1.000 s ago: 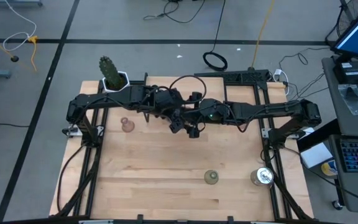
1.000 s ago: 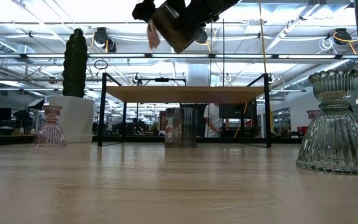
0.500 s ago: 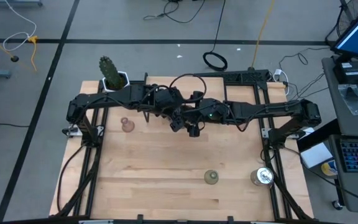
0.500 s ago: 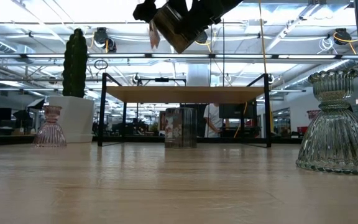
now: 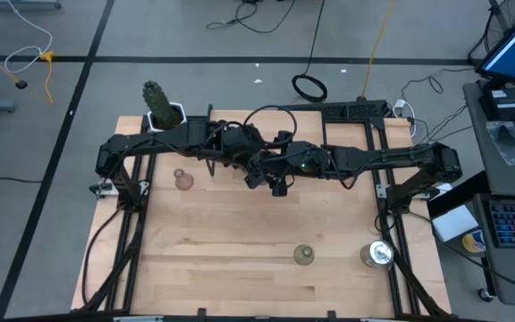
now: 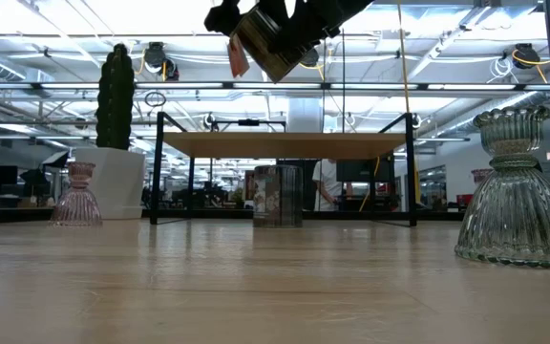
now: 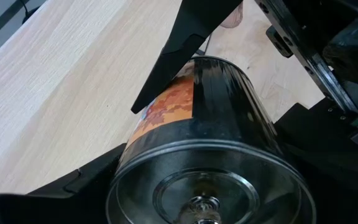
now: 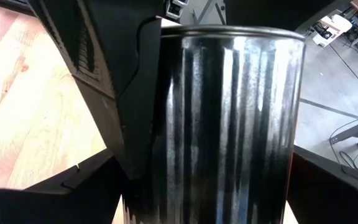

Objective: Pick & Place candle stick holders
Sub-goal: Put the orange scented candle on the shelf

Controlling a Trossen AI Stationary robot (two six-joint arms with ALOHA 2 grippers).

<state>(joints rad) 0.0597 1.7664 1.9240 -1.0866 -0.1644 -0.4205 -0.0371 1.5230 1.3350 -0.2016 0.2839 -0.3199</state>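
Both arms meet high over the table's middle at one squat silvery metal holder (image 6: 273, 46) with an orange label (image 7: 166, 106). My left gripper (image 7: 197, 186) and my right gripper (image 8: 210, 180) each have their fingers on either side of it. A pinkish glass holder (image 5: 183, 180) stands on its base at the left. An olive-green holder (image 5: 304, 256) and a second silvery holder (image 5: 377, 254) stand near the front edge. A third silvery holder (image 6: 278, 196) stands far back under the arms. My left gripper holds the silvery holder across its round wall (image 7: 135, 146), between its two fingers, with the holder's open end toward the wrist. The holder is lifted clear of the table. My right gripper holds the same holder across its round wall (image 8: 160, 155), between its two fingers, from the opposite side. One of its fingers (image 7: 185, 50) lies along the wall.
A cactus in a white pot (image 5: 161, 107) stands at the far left corner. Black frame rails (image 5: 132, 233) run along both sides of the wooden table. Bare wood lies between the arms and the front holders.
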